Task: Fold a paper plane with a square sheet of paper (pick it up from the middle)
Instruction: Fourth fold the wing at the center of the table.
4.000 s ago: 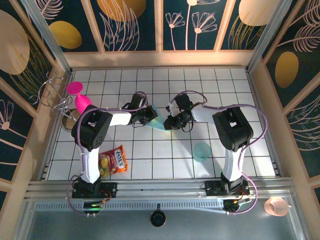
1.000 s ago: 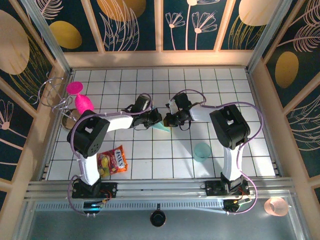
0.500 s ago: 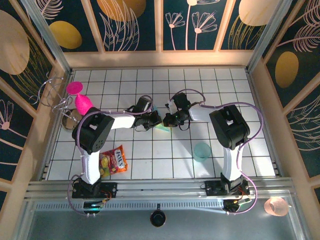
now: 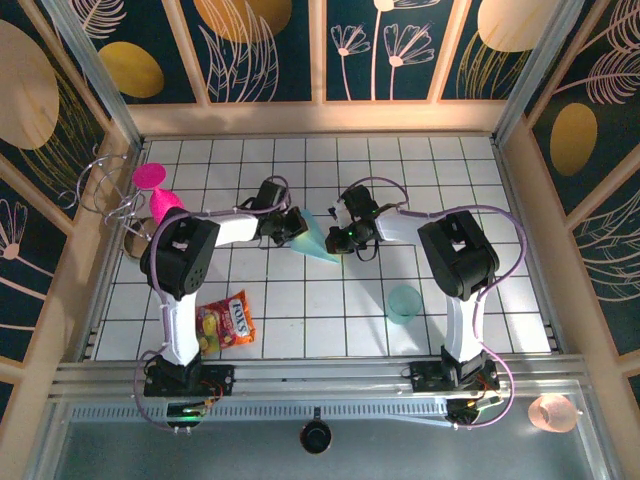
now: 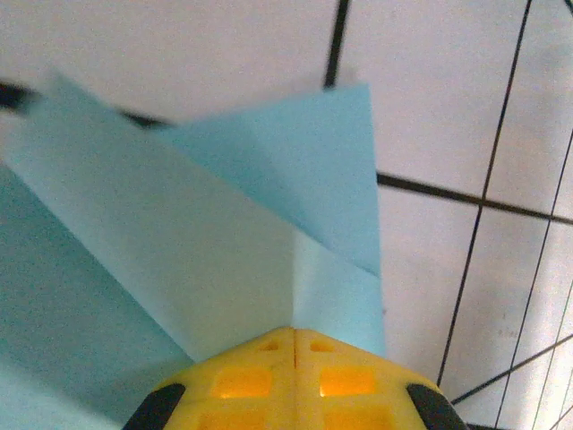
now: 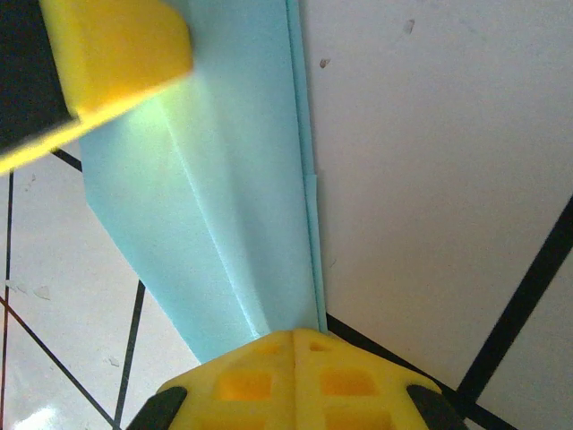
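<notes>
The square sheet of paper [image 4: 318, 241] is light blue and folded into a narrow creased wedge, its point toward the near right. It spans the gap between my two grippers at mid-table. My left gripper [image 4: 298, 228] is shut on its left end; in the left wrist view the folded layers [image 5: 224, 224] run into the seam of the closed yellow fingertips [image 5: 294, 333]. My right gripper [image 4: 338, 238] is shut on the other end. In the right wrist view a long crease of the paper [image 6: 215, 179] leads into the closed jaws [image 6: 295, 337], and a left finger [image 6: 107, 54] shows at the top left.
A translucent teal cup [image 4: 404, 303] stands near the right arm. A candy bag [image 4: 228, 320] lies by the left arm's base. A pink goblet [image 4: 160, 195] and a wire rack [image 4: 105, 190] sit at the left wall. The tiled table [image 4: 520, 250] has wooden side walls.
My left gripper has drawn back to the left and away from the right one, so more of the blue paper now shows between them. The right gripper has barely moved.
</notes>
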Controlling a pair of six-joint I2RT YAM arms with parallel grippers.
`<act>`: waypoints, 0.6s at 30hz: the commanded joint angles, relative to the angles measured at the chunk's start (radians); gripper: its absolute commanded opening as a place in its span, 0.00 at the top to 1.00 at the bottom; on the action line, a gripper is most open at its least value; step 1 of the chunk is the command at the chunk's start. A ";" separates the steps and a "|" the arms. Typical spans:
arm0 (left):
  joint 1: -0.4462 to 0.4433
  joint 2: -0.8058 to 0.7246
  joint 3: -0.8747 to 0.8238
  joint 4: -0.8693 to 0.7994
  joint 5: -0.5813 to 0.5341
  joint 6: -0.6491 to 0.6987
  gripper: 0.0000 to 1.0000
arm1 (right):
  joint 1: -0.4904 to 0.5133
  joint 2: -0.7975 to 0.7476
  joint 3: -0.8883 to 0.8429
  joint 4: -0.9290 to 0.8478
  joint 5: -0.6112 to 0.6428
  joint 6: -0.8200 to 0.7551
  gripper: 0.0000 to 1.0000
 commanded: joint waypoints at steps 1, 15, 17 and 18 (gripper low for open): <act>0.051 0.040 0.020 -0.061 -0.076 0.053 0.95 | -0.001 0.095 -0.054 -0.154 0.193 -0.018 0.96; 0.201 0.059 0.085 -0.087 -0.129 0.157 0.95 | -0.002 0.082 -0.068 -0.128 0.169 -0.005 0.96; 0.204 0.042 0.117 -0.124 -0.158 0.187 0.95 | -0.003 0.077 -0.064 -0.119 0.156 0.001 0.96; 0.204 0.033 0.141 -0.141 -0.164 0.205 0.95 | -0.002 0.077 -0.059 -0.113 0.144 0.006 0.96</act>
